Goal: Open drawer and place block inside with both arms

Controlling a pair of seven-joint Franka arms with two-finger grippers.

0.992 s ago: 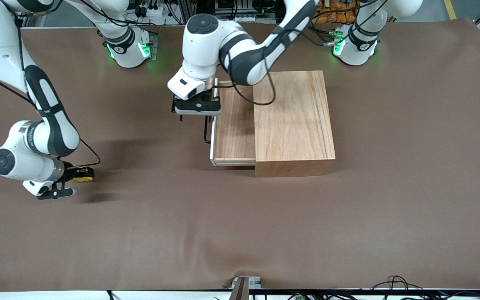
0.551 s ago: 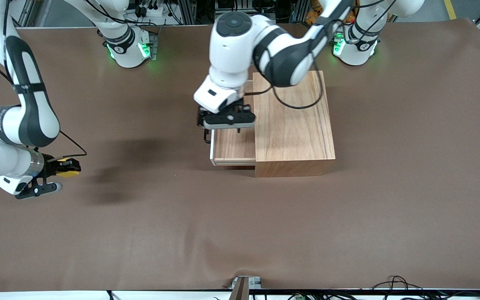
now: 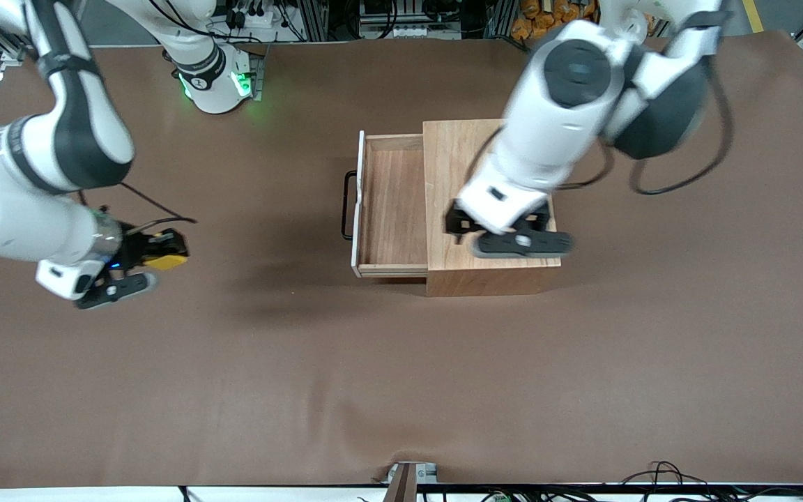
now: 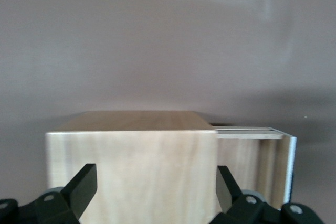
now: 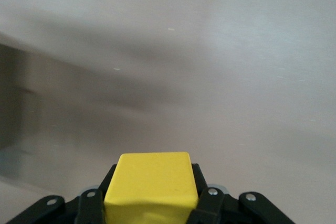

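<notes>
Left gripper (image 3: pixel 513 233) moved off handle (image 3: pixel 347 204) over box (image 3: pixel 488 150), released, drawer (image 3: pixel 391 202) open, right gripper (image 3: pixel 138 261) grasping block (image 3: pixel 164 261)

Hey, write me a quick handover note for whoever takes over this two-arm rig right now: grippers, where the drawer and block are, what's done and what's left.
Left gripper: open, empty, up over the wooden box, off the handle.
Right gripper: shut on the yellow block, in the air over the bare table toward the right arm's end.
Drawer: pulled out of the box toward the right arm's end, nothing inside.
Done: drawer open, block picked up.
Left: carry the block over the drawer, lower it in and release.
</notes>
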